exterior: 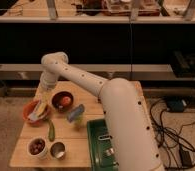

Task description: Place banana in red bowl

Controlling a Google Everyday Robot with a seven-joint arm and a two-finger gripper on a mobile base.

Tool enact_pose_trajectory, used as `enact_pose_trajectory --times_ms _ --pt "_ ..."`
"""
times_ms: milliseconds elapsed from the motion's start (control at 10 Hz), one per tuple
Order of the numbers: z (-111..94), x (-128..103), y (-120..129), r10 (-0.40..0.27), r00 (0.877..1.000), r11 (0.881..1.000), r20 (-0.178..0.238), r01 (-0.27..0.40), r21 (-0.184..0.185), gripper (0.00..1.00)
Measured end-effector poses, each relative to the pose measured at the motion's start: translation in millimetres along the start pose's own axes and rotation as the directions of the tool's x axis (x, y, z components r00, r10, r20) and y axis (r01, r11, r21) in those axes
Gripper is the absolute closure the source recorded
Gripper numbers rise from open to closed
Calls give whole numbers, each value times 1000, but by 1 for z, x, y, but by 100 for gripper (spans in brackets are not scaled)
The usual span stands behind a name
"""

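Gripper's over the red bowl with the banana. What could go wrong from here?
1. The gripper sits low over the red bowl with the banana across the bowl's right side; released there, it may tip over the rim.
2. The bowl is near the table's left edge; a push could slide it off.
3. The green vegetable and maroon bowl lie close; retreating could clip them.

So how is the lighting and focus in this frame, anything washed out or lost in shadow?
Camera view: warm, dim light, soft focus throughout; the shelving behind is nearly black. The white arm is brightest but not blown out. The gripper sits over the red bowl by the banana, their edges blurring together.
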Motion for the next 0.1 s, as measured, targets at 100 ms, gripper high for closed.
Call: enact_pose_trajectory --times_ms 100 --pt "-1 -1 0 -3 1000 1000 10 4 -3 26"
